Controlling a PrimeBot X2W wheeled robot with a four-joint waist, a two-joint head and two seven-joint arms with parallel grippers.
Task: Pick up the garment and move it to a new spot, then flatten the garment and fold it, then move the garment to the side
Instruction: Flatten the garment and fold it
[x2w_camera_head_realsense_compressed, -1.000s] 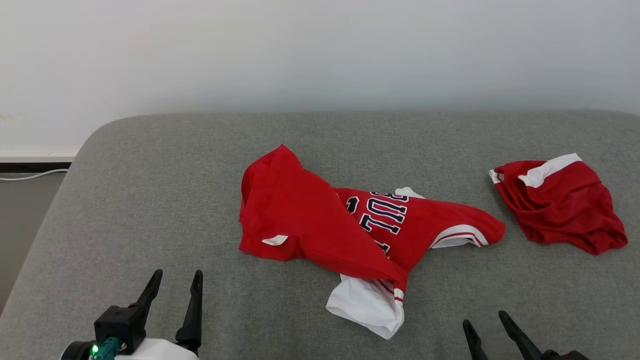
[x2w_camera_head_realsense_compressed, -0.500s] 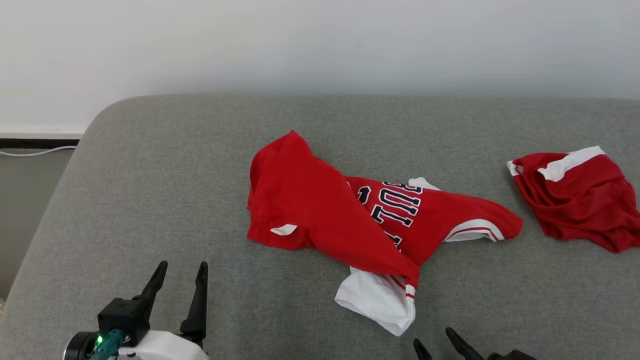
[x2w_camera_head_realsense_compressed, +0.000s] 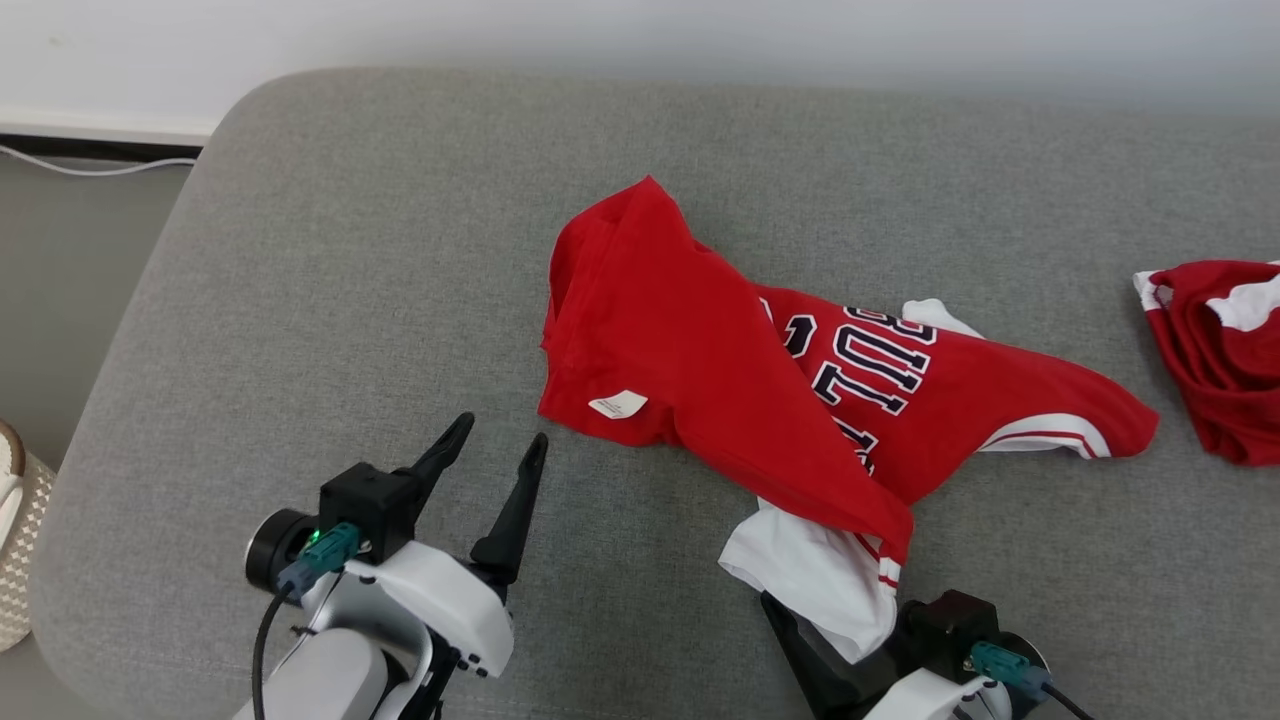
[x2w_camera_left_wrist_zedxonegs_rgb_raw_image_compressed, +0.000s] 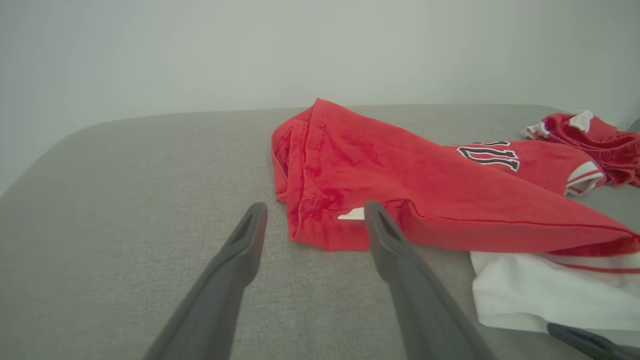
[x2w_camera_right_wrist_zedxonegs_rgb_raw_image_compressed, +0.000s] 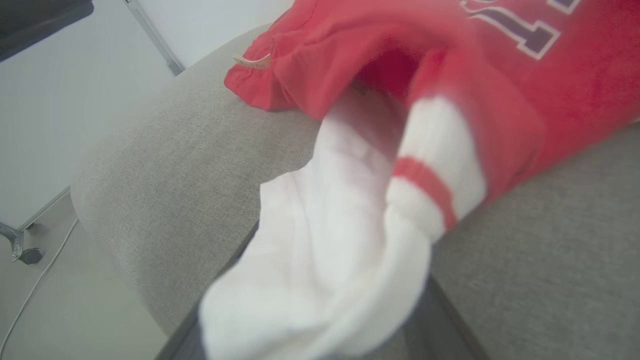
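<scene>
Both spread wide: my left gripper (x2w_camera_head_realsense_compressed: 502, 430) hangs empty just short of the red jersey (x2w_camera_head_realsense_compressed: 700, 350) crumpled mid-cushion, my right gripper (x2w_camera_head_realsense_compressed: 830, 625) straddles its white sleeve (x2w_camera_head_realsense_compressed: 810, 570) near the grey cushion's (x2w_camera_head_realsense_compressed: 350, 250) front edge; best to pinch deep and lift both sides evenly.

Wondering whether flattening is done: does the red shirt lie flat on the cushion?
No: the red shirt lies crumpled, one red flap folded over part of its lettering.
</scene>
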